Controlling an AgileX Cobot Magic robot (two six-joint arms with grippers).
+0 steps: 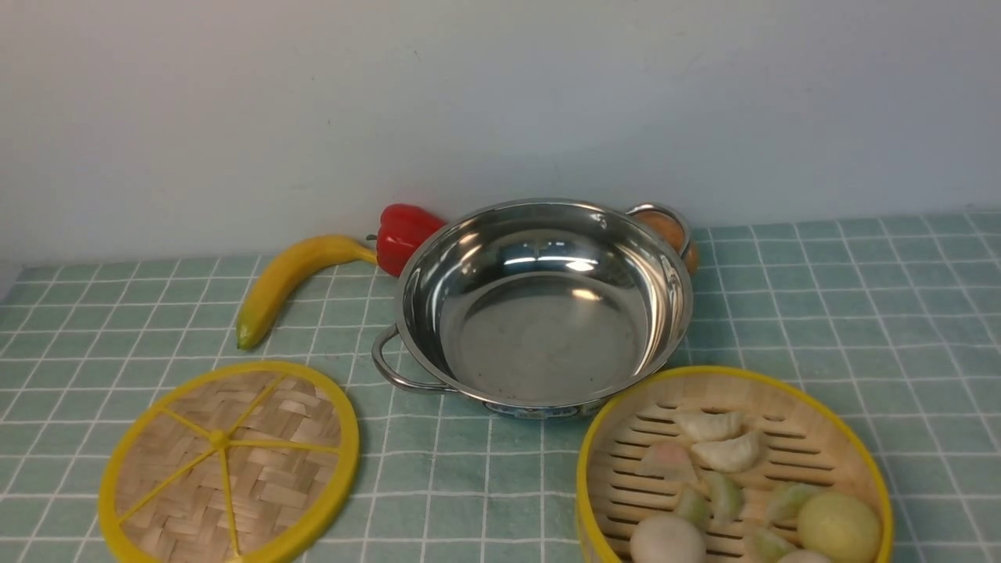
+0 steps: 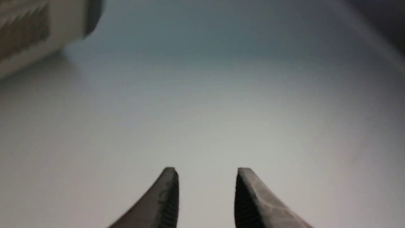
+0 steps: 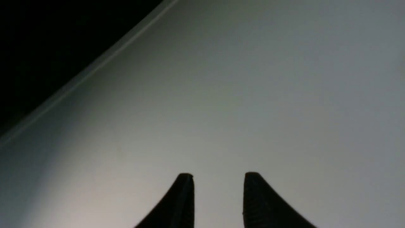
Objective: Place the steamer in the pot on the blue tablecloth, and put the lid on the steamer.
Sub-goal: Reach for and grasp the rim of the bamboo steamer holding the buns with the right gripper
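left hand (image 2: 207, 171): jaws partly open, nothing between them.
right hand (image 3: 219, 174): likewise partly open and empty.
steamer (image 1: 704, 372): front right on the tablecloth (image 1: 860, 313), just beside the pot (image 1: 539, 313), with dumplings (image 1: 731, 452) and buns (image 1: 838, 525) inside.
pot: empty, mid-cloth.
lid (image 1: 227, 461): flat, front left, apart from the pot.
handling: the steamer is probably light and stiff, but it is loaded, so keep it level.
hold: pinch the yellow rim and slat wall, ideally on opposite sides.

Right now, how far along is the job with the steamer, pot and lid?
Nothing is done yet. The pot is empty; the steamer, with food inside, sits beside it on the blue tablecloth, and the lid lies flat apart. Nothing is in hand: both arms' jaws stand open, empty. Both steps remain.
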